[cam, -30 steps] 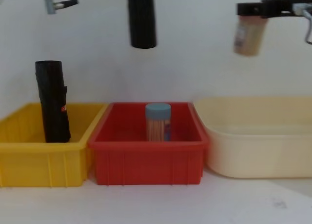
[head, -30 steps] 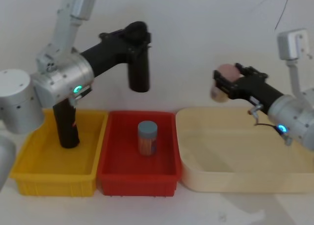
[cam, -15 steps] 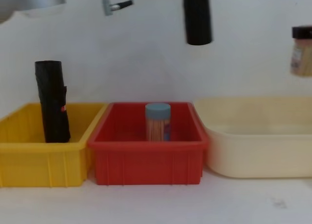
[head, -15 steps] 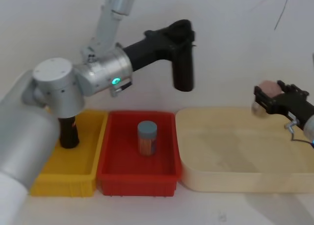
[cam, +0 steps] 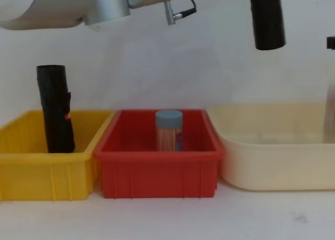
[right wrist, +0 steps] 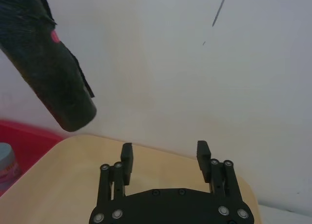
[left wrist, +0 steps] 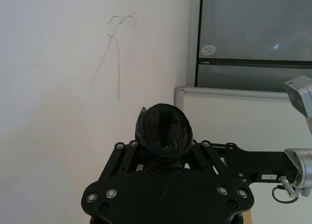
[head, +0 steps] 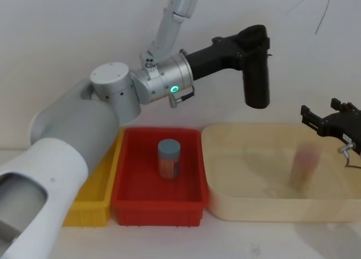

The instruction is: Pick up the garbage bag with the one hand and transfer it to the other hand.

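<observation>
Black fingers of the left gripper (head: 255,42) are clenched on the top of the garbage bag (head: 256,81), which hangs upright in the air above the back-left part of the cream tub (head: 225,209). The handover looks to be the step in hand. The right gripper (right wrist: 165,158), jaws spread and empty, hangs lower and to the right, apart from the roll. Next it would need to reach the roll's free lower end and close on it.
</observation>
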You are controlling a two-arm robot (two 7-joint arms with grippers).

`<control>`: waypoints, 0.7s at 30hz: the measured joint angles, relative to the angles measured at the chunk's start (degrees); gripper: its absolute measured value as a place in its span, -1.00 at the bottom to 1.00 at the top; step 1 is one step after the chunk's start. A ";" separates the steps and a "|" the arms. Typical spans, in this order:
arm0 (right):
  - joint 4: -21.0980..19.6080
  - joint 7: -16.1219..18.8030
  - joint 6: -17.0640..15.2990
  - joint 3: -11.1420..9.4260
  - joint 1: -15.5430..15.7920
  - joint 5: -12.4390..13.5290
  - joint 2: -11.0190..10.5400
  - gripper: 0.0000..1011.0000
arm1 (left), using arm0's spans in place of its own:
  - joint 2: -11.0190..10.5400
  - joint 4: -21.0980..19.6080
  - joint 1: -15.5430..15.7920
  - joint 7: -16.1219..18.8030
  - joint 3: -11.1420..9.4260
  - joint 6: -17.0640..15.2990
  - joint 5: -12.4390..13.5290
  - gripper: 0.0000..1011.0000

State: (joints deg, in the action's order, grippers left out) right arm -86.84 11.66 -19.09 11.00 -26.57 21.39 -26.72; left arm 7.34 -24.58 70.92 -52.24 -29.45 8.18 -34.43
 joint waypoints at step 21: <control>0.16 2.34 0.22 -0.47 0.18 0.43 -0.60 0.99 | 4.51 14.45 6.92 -5.15 -2.95 5.68 -4.10 -0.29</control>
State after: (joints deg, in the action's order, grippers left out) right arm -86.68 14.00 -18.87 10.53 -26.39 21.82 -27.32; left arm 11.85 -10.13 77.84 -57.40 -32.40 13.86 -38.53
